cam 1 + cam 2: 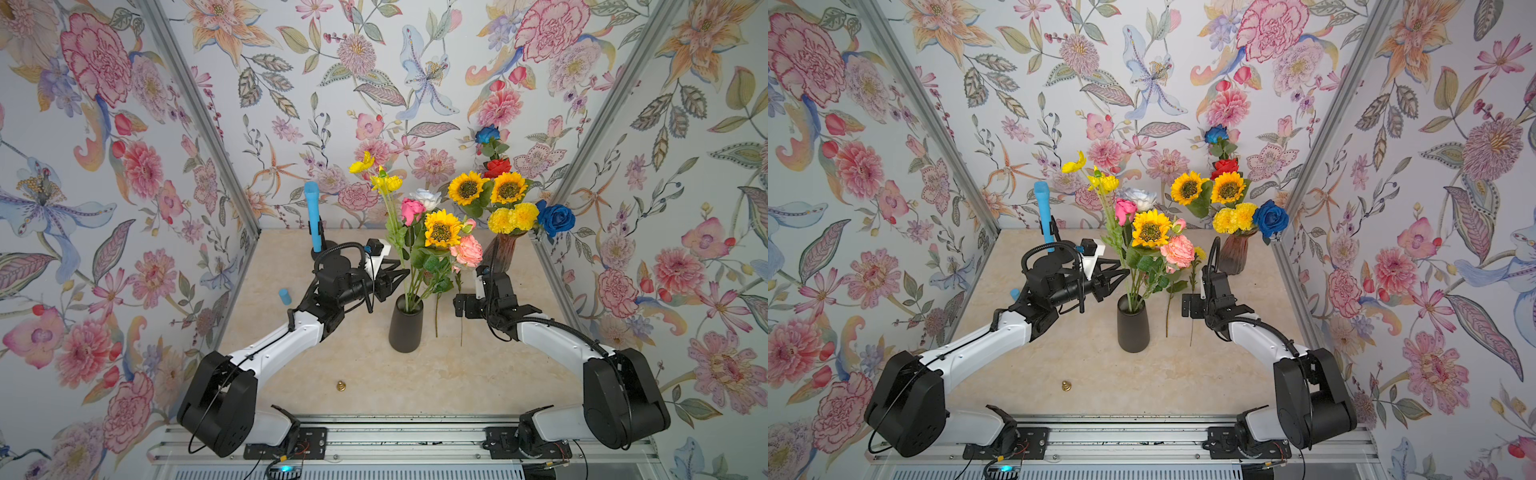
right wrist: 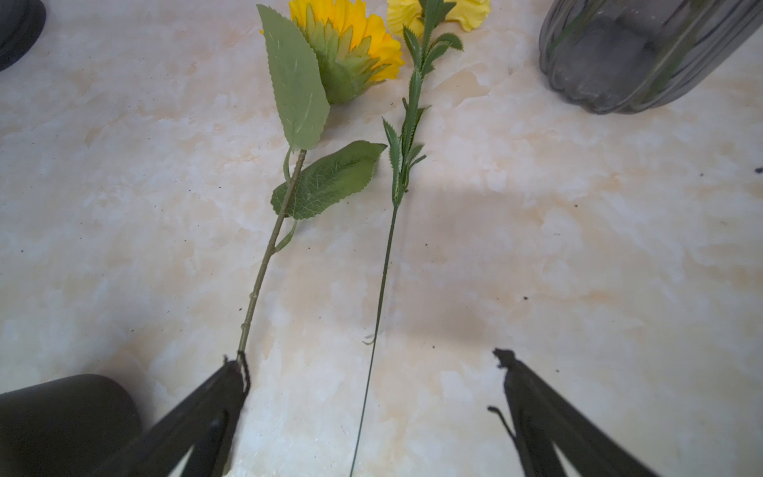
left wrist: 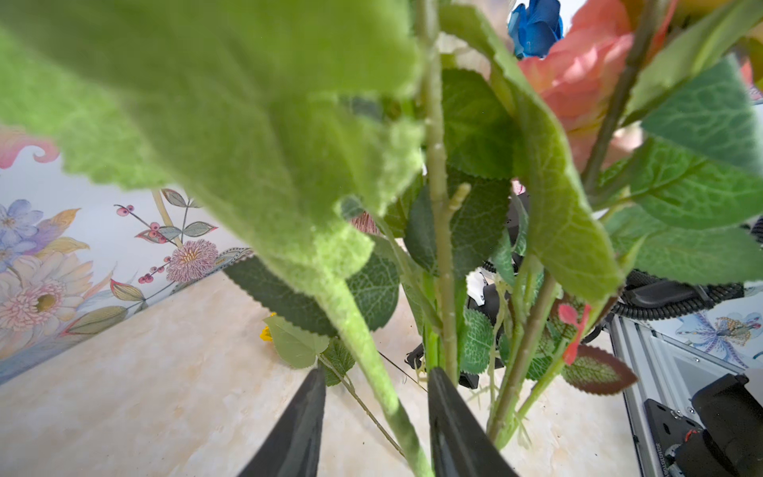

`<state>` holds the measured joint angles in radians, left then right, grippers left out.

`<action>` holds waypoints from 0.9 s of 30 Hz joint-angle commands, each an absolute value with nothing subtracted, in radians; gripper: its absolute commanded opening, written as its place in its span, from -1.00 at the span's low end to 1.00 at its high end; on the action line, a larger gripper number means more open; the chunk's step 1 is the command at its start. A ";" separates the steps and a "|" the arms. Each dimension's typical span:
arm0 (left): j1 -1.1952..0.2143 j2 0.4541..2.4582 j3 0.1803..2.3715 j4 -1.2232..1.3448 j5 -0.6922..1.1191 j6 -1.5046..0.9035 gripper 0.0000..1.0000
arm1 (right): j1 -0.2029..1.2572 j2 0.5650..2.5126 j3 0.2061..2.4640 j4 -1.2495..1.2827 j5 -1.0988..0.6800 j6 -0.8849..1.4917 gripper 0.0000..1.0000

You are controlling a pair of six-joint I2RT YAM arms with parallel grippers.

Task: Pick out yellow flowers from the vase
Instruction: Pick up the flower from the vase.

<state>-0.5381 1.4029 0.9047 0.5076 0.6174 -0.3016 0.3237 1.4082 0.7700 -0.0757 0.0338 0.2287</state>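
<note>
Left gripper (image 3: 373,371) part-open, straddling a fuzzy green stem (image 3: 367,351) above the black vase (image 1: 406,328), gap either side. Vase sunflower (image 1: 441,228) and yellow sprays (image 1: 386,182) stand in it. Just right, loose sunflower (image 2: 351,45) and thin-stemmed yellow bloom (image 2: 398,14) lie flat on the table (image 1: 478,374) — right gripper (image 2: 369,359) spread wide over their stems, holding nothing.

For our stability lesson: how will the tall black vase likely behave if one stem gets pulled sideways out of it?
The black vase is tall and narrow, so it probably tips easily. Its bouquet spreads high above the rim, likely making it top-heavy. Crowded stems may drag it along.
</note>
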 commanded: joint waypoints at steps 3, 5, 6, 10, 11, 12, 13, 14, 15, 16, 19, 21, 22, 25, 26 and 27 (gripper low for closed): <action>-0.548 1.402 0.936 0.486 0.608 -0.283 -0.38 | 0.318 1.414 0.759 -0.059 0.019 0.248 0.99; -0.548 1.391 0.931 0.478 0.600 -0.278 -0.50 | 0.317 1.416 0.759 -0.055 0.017 0.249 0.99; -0.548 1.386 0.929 0.475 0.597 -0.276 -0.54 | 0.317 1.416 0.759 -0.055 0.018 0.250 0.99; -0.549 1.373 0.929 0.453 0.585 -0.270 -0.81 | 0.318 1.416 0.759 -0.054 0.016 0.252 0.99; -0.549 1.369 0.928 0.450 0.583 -0.269 -0.85 | 0.318 1.413 0.758 -0.055 0.015 0.251 0.99; -0.549 1.367 0.927 0.448 0.582 -0.267 -0.87 | 0.318 1.413 0.758 -0.056 0.016 0.252 0.99; -0.549 1.363 0.927 0.448 0.581 -0.268 -0.88 | 0.318 1.411 0.757 -0.055 0.015 0.252 0.99; -0.549 1.359 0.925 0.448 0.582 -0.268 -0.91 | 0.317 1.410 0.756 -0.056 0.015 0.252 0.99; -0.549 1.355 0.925 0.446 0.581 -0.270 -0.92 | 0.317 1.408 0.756 -0.056 0.016 0.252 0.99; -0.549 1.351 0.925 0.444 0.580 -0.271 -0.93 | 0.317 1.408 0.756 -0.055 0.016 0.252 0.99; -0.551 1.338 0.925 0.436 0.577 -0.270 -0.96 | 0.318 1.406 0.756 -0.056 0.014 0.252 0.99; -0.552 1.329 0.924 0.434 0.577 -0.271 -0.97 | 0.318 1.405 0.755 -0.055 0.013 0.252 0.99; -0.553 1.326 0.922 0.433 0.576 -0.272 -0.97 | 0.319 1.405 0.756 -0.055 0.012 0.252 0.99; -0.554 1.318 0.920 0.430 0.572 -0.273 -1.00 | 0.319 1.404 0.756 -0.054 0.011 0.252 0.99; -0.555 1.315 0.920 0.429 0.572 -0.273 -1.00 | 0.319 1.404 0.756 -0.055 0.011 0.253 0.99; -0.555 1.313 0.922 0.427 0.572 -0.275 -1.00 | 0.319 1.402 0.756 -0.055 0.012 0.253 0.99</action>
